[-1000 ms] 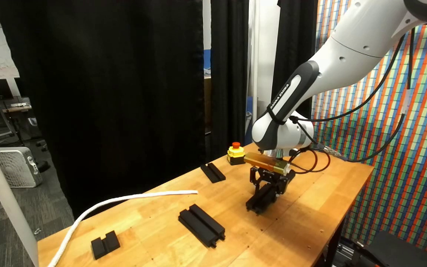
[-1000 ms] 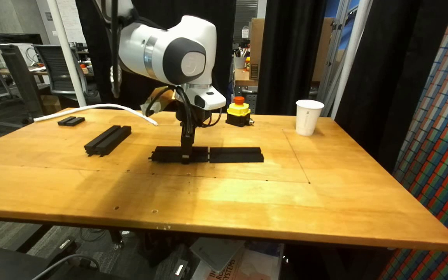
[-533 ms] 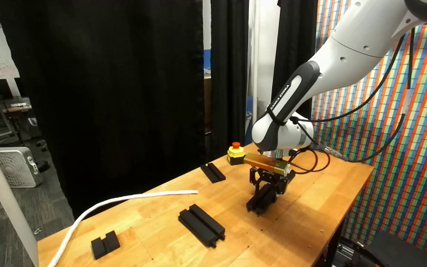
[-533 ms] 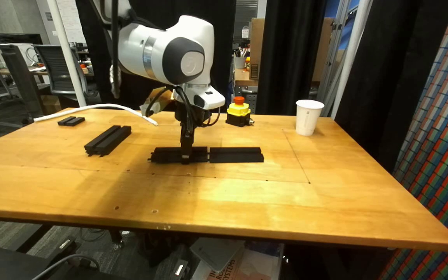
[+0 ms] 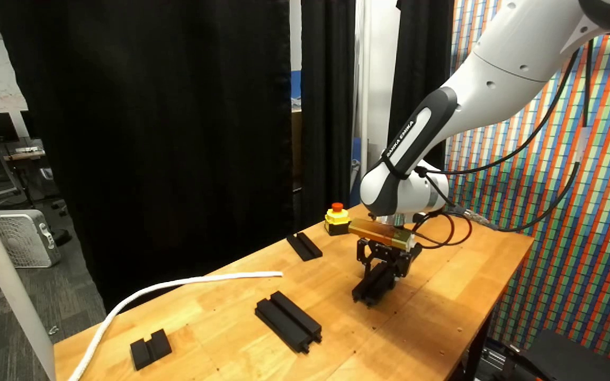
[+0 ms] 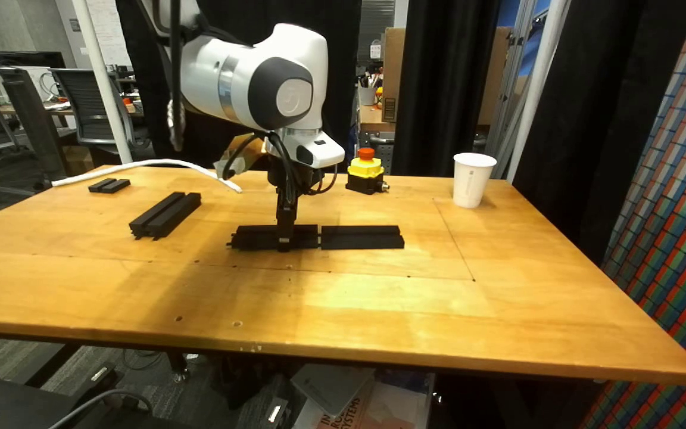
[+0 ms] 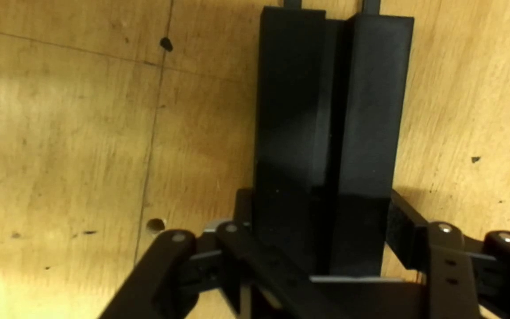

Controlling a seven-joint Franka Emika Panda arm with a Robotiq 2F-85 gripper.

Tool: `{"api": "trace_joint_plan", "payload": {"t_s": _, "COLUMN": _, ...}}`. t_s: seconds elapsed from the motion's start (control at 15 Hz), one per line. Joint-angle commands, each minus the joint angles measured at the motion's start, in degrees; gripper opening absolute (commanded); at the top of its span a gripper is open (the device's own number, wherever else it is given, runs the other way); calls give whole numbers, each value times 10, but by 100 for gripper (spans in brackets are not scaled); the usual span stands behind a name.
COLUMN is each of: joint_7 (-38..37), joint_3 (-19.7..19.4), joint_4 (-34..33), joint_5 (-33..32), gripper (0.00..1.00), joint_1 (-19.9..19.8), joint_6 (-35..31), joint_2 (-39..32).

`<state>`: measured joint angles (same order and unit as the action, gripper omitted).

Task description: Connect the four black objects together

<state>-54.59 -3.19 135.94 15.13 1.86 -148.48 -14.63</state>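
Claw [image 7: 321, 217] still; adjacent bar [image 6: 362, 238] in an exterior view.

One wooden table [image 6: 379, 316] carries three long, grooved, rectangular matte black bars [image 6: 167, 214] [image 6: 250, 238] [image 6: 362, 239], one short grooved black block [image 5: 149, 351], one flat grooved black slab [image 5: 304, 247], one tapered white cup [image 6: 471, 182], one yellow-and-black box [image 6: 365, 169] with a red button [image 6: 366, 154] and one white cord [image 5: 241, 275]. There is one white-and-grey robot arm [image 5: 501, 79] with two black fingers [image 7: 407, 239].

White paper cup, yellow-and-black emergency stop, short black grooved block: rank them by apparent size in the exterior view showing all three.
Largest: white paper cup
Next: emergency stop
Smallest: grooved block
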Motion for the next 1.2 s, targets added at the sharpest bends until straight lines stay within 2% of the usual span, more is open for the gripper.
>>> {"api": "trace_joint_plan", "payload": {"t_s": 0.0, "joint_7": -1, "joint_3": -1, "joint_4": 26, "joint_5": 9, "gripper": 47, "joint_1": -1, "joint_6": -25, "joint_2": 17}}
{"api": "trace_joint_plan", "payload": {"t_s": 0.67, "joint_7": 9, "joint_3": 1, "joint_4": 51, "joint_5": 38, "gripper": 47, "joint_1": -10, "joint_6": -54, "joint_2": 27}}
{"api": "trace_joint_plan", "payload": {"t_s": 1.13, "joint_7": 21, "joint_3": 2, "joint_4": 36, "joint_5": 37, "gripper": 47, "joint_1": -15, "joint_6": -39, "joint_2": 18}}
